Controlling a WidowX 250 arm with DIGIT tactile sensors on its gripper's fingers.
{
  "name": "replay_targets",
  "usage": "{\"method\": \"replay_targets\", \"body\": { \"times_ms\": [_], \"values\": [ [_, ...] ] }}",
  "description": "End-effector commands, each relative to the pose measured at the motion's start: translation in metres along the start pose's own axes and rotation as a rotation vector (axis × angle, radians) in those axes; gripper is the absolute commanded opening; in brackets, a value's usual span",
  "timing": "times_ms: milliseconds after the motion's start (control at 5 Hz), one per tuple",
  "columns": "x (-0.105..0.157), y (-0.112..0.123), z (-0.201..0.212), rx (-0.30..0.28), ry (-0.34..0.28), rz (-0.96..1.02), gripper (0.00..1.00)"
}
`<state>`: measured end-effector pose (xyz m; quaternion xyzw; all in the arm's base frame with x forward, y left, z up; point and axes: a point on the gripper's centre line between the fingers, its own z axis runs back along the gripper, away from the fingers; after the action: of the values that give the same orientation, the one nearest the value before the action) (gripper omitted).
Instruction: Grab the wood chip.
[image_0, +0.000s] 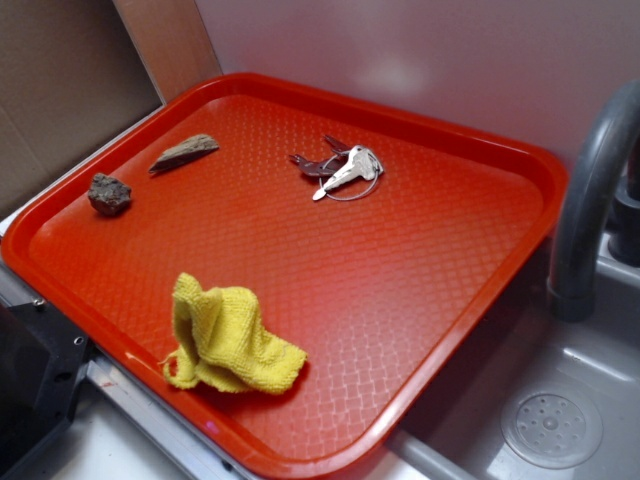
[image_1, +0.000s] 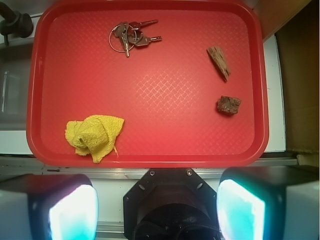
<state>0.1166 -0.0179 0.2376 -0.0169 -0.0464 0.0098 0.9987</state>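
The wood chip (image_0: 184, 152) (image_1: 219, 62) is a flat grey-brown sliver lying on the red tray (image_0: 420, 330) (image_1: 165, 145), near its far left corner in the exterior view and at the upper right in the wrist view. My gripper (image_1: 157, 210) hangs high above the tray's near edge, well away from the chip. It is open, its two glowing pads (image_1: 72, 212) set wide apart with nothing between them. The exterior view does not show the gripper.
A dark lumpy rock (image_0: 109, 194) (image_1: 228, 105) lies just beside the chip. Keys on a ring (image_0: 340, 168) (image_1: 129, 35) and a crumpled yellow cloth (image_0: 228, 340) (image_1: 94, 135) also lie on the tray. A grey faucet (image_0: 590, 200) and sink drain (image_0: 551, 428) stand at the right.
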Motion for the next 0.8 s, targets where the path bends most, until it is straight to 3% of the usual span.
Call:
{"method": "replay_targets", "body": {
  "times_ms": [0,200,400,600],
  "values": [
    [0.0,0.0,0.0,0.0,0.0,0.0,1.0],
    [0.047,0.032,-0.038,-0.032,-0.125,-0.209,1.0],
    [0.076,0.048,-0.06,-0.088,-0.158,-0.287,1.0],
    [0.094,0.075,-0.102,-0.066,-0.125,-0.269,1.0]
  ]
}}
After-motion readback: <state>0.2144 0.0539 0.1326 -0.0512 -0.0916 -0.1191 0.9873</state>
